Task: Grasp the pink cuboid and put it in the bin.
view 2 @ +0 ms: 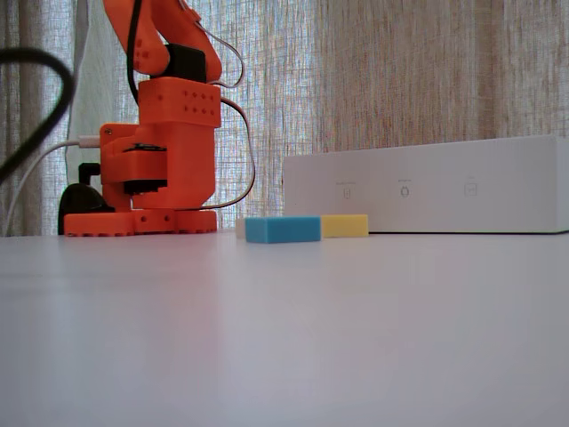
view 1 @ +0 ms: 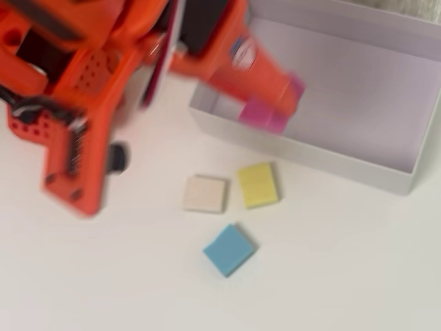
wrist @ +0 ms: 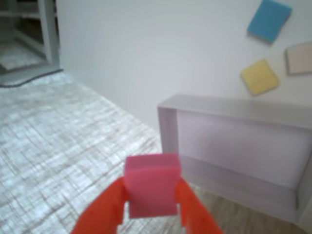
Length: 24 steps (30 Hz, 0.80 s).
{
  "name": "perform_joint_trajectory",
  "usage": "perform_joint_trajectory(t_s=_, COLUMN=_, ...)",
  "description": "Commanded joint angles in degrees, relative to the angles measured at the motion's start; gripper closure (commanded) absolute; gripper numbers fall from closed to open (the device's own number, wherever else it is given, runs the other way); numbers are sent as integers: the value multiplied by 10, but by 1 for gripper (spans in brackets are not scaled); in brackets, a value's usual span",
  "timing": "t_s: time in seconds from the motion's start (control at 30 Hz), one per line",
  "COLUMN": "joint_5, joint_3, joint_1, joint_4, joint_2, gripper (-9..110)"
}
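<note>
Over the bin's near-left corner, in the overhead view, the orange arm reached across, blurred with motion. The jaws were clamped on the pink cuboid, which hung just inside the bin, above its pale floor and close to the near wall. On the white tabletop in front lay three more blocks: a beige one, a yellow one just beside it, and a blue one nearer the camera. All looked matte, flat and square-ish.

From the low fixed view only the arm's base and lower segments showed, bolted-looking plastic with cables trailing. The bin read as a long white cardboard wall, and the blue block and yellow block sat before it. The cuboid was out of sight there.

Through the wrist view the cuboid sat pinched between two orange fingers pressing its opposite side faces, top edge clear. It looked like soft foam: light, a little squashy, grippy rather than slick, and unlikely to be hurt by a drop. I judged that holding the flat sides suited it. The bin showed thin stiff walls and a lavender floor; beyond lay the yellow, blue and beige blocks.
</note>
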Motion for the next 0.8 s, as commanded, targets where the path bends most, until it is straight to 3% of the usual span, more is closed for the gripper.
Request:
perform_joint_trajectory(t_s=0.0, joint_5=-4, joint_3=31, joint_1=-69, joint_4=-44, joint_2=11, gripper=110)
perform_joint_trajectory(t_s=0.3, joint_5=-89, joint_3=330, joint_1=-171, joint_4=-182, joint_2=50, gripper=110)
perform_joint_trajectory(t_s=0.47, joint_5=-108, joint_3=446, joint_1=-173, joint_4=-249, joint_2=100, gripper=110)
perform_joint_trajectory(t_s=0.57, joint_5=-103, joint_3=457, joint_1=-165, joint_4=-260, joint_2=107, gripper=94)
perform_joint_trajectory(t_s=0.7, joint_5=-105, joint_3=457, joint_1=-165, joint_4=-272, joint_2=109, gripper=57)
perform_joint_trajectory(t_s=0.77, joint_5=-115, joint_3=447, joint_1=-162, joint_4=-282, joint_2=112, gripper=54)
